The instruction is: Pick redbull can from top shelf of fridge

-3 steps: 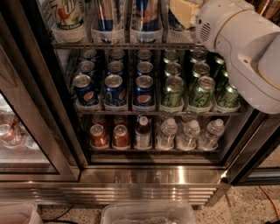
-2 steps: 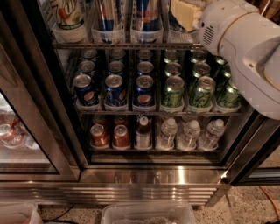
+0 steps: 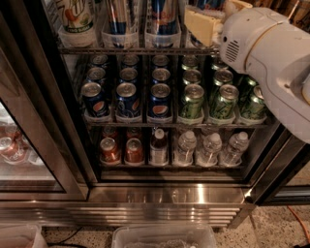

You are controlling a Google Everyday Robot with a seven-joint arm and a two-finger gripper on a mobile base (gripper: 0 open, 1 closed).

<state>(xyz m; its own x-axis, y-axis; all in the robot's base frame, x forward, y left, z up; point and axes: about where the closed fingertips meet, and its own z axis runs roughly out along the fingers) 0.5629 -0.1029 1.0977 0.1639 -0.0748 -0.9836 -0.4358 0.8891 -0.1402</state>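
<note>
The fridge (image 3: 160, 193) stands open in front of me. Its top shelf (image 3: 135, 50) is a thin wire rack with clear trays. Two tall blue-and-silver redbull cans stand in the trays, one (image 3: 118, 17) left of the other (image 3: 163, 14); their tops are cut off by the frame edge. My gripper (image 3: 213, 17), with tan pads, reaches into the right part of the top shelf, just right of the second can. A blue can (image 3: 208, 4) shows partly behind it. The white arm (image 3: 271, 58) covers the upper right.
A white-and-green can (image 3: 77, 17) stands at the shelf's left. The middle rack holds Pepsi cans (image 3: 127, 99) and green cans (image 3: 193, 100). The lower rack holds red cans (image 3: 110, 150) and water bottles (image 3: 209, 147). A glass door (image 3: 24, 145) stands left. A clear bin (image 3: 164, 237) sits on the floor.
The gripper and the white arm have shifted slightly downward in the view. The cans and shelves have not moved.
</note>
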